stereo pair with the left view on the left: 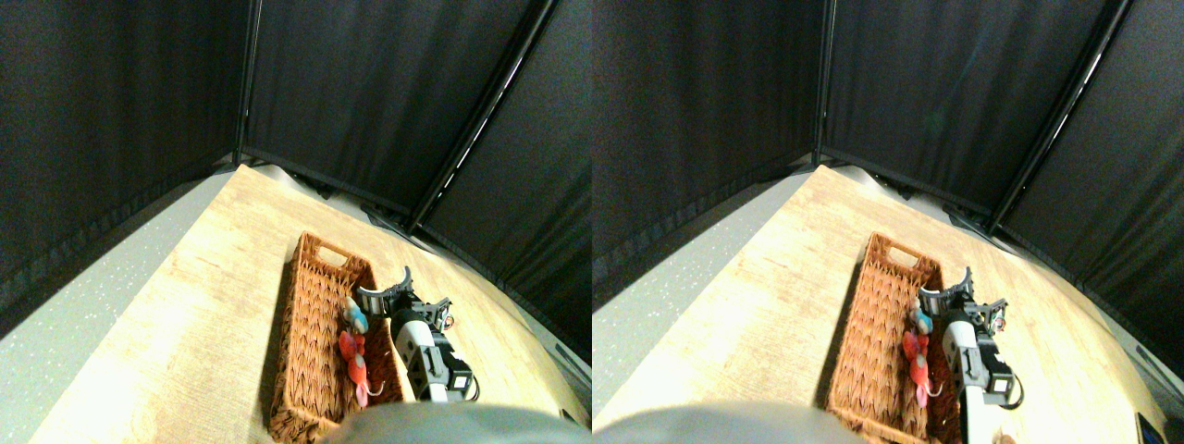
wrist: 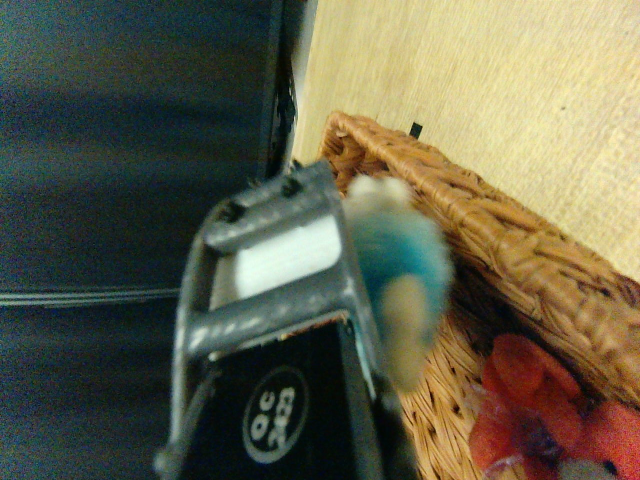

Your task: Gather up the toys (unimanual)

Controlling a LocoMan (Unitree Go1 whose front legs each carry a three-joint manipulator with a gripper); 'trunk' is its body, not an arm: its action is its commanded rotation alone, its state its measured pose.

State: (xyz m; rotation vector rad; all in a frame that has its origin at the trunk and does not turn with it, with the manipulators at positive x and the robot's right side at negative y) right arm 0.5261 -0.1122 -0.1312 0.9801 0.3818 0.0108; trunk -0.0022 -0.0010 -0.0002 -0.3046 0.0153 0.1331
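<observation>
Red toy (stereo pair with the left view on the left: pixel 352 353) is being seen lying inside wicker basket (stereo pair with the left view on the left: pixel 310 305) on tabletop (stereo pair with the left view on the left: pixel 203 305), long axis along basket length, string tail pointing toward near end. Blue toy (stereo pair with the left view on the left: pixel 356 320) is being seen just beyond it, at right gripper (stereo pair with the left view on the left: pixel 381 294), over basket. In wrist view, blue toy (wrist: pixel 400 265) is being pressed against jaw frame, blurred; orientation unclear. Jaws' state cannot be told. Red toy (wrist: pixel 530 400) is being cut off at picture edge.

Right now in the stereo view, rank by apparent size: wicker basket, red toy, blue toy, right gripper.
1. wicker basket, clearly largest.
2. right gripper, its open jaws spread wide.
3. red toy.
4. blue toy, smallest, though partly hidden beside the gripper, so its rank against the red toy is unsure.
</observation>
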